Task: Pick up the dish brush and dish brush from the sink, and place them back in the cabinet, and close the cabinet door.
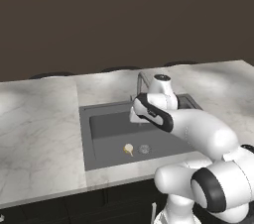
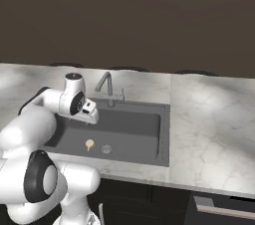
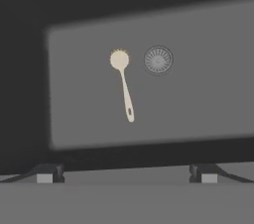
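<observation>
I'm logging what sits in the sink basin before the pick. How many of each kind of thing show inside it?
Cream dish brush: 1
Round drain: 1
Total: 2 things in the sink

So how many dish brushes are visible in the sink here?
1. A cream dish brush lies on the sink floor beside the drain. No second is hidden behind the arm.

One cream dish brush [image 3: 123, 83], one sink [image 1: 99, 156], one drain [image 3: 158, 60], one faucet [image 2: 106, 86]
</observation>
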Available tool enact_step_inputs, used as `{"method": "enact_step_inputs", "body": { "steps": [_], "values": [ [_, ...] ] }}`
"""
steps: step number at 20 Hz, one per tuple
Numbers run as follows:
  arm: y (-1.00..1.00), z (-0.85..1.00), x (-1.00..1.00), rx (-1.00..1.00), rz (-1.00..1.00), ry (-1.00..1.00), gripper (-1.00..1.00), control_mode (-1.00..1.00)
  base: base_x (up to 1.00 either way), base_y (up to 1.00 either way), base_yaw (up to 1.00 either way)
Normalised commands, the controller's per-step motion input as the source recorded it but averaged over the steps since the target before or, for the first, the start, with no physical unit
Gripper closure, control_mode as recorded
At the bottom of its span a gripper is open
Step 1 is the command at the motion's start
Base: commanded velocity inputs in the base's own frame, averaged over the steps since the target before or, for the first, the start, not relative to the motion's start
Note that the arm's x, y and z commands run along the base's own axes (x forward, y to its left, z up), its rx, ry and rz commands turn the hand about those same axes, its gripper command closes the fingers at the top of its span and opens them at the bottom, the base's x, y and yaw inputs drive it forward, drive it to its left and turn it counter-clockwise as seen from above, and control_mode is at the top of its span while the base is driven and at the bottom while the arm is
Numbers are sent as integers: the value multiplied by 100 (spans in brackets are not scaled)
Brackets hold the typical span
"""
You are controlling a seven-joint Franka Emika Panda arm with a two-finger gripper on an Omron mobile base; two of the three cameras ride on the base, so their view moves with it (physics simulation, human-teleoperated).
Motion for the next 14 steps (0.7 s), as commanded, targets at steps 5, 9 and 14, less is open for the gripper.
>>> {"method": "enact_step_inputs", "body": {
  "steps": [5,9,14],
  "values": [
    [10,-25,0,0,0,7,-100,-100,0,0,0],
    [9,-30,0,0,0,6,-100,-100,0,0,0],
    [7,-27,1,0,0,6,-100,-100,0,0,0]
  ]
}}
